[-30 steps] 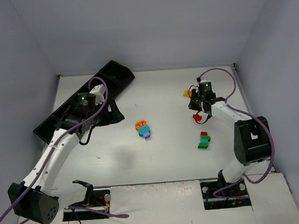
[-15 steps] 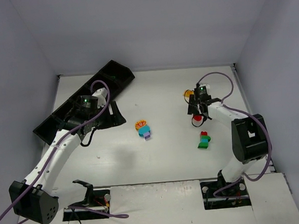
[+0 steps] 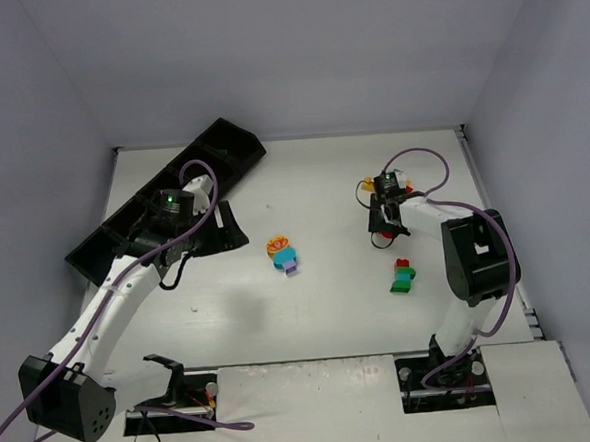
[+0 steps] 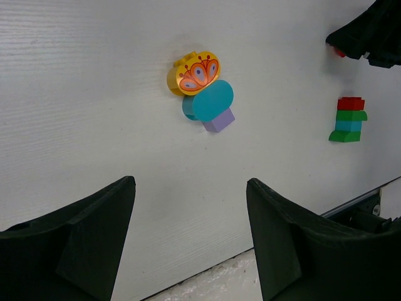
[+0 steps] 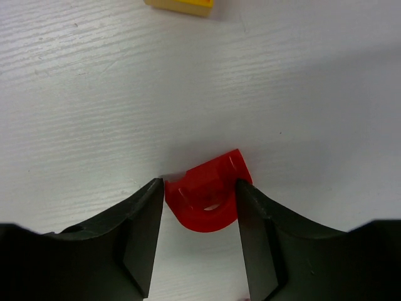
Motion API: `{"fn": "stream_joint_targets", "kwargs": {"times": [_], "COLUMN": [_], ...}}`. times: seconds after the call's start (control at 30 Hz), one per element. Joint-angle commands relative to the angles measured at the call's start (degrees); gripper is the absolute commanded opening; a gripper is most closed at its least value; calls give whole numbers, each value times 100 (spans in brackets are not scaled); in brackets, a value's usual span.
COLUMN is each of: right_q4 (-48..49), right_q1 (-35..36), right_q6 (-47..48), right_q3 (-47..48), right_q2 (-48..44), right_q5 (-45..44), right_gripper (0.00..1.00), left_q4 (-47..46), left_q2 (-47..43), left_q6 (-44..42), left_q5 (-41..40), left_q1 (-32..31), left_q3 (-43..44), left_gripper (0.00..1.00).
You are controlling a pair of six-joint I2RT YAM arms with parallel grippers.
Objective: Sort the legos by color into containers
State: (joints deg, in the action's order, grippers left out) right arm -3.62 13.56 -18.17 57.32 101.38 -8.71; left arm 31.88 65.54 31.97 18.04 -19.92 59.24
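Note:
A small red lego (image 5: 207, 197) lies on the white table between the fingers of my right gripper (image 5: 199, 185), and both fingers touch its sides. From above, that gripper (image 3: 384, 231) sits low at the right of the table, mostly covering the red lego (image 3: 381, 240). My left gripper (image 4: 189, 183) hangs open and empty over bare table, just in front of the black tray of containers (image 3: 240, 142). A clump of orange, teal and lilac legos (image 3: 282, 254) lies mid-table, also seen ahead of the left gripper as the clump (image 4: 203, 94).
A stack of red, green and teal legos (image 3: 403, 276) stands near the right arm, visible too as the stack (image 4: 348, 119). A yellow lego (image 3: 370, 184) lies just beyond the right gripper, its edge (image 5: 182, 5) showing at the top of the wrist view.
My right gripper has swung left over the red lego, and its fingers went from shut to standing either side of it. The left gripper drifted slightly right.

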Motion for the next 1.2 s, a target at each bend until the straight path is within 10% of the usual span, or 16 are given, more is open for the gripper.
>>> {"fn": "stream_joint_targets", "kwargs": {"times": [0.0, 0.37, 0.87, 1.17], "right_q4": [-7, 98, 1775, 2778], "right_q1": [32, 164, 155, 261], "right_q6": [-37, 235, -1538, -3937], "right_q3": [253, 280, -229, -686], "right_q2": [65, -451, -2087, -2729], "right_q5": [-289, 149, 4453, 4387], "right_gripper": [45, 0, 0, 0], "left_q4": [-287, -410, -2052, -2976], "left_q2": [-111, -85, -41, -24], "left_q6": [11, 11, 55, -304], "left_q5": [41, 199, 788, -518], "left_q1": [-29, -29, -565, -1487], "left_q3": [87, 105, -80, -106], "left_gripper": [65, 65, 65, 65]}}
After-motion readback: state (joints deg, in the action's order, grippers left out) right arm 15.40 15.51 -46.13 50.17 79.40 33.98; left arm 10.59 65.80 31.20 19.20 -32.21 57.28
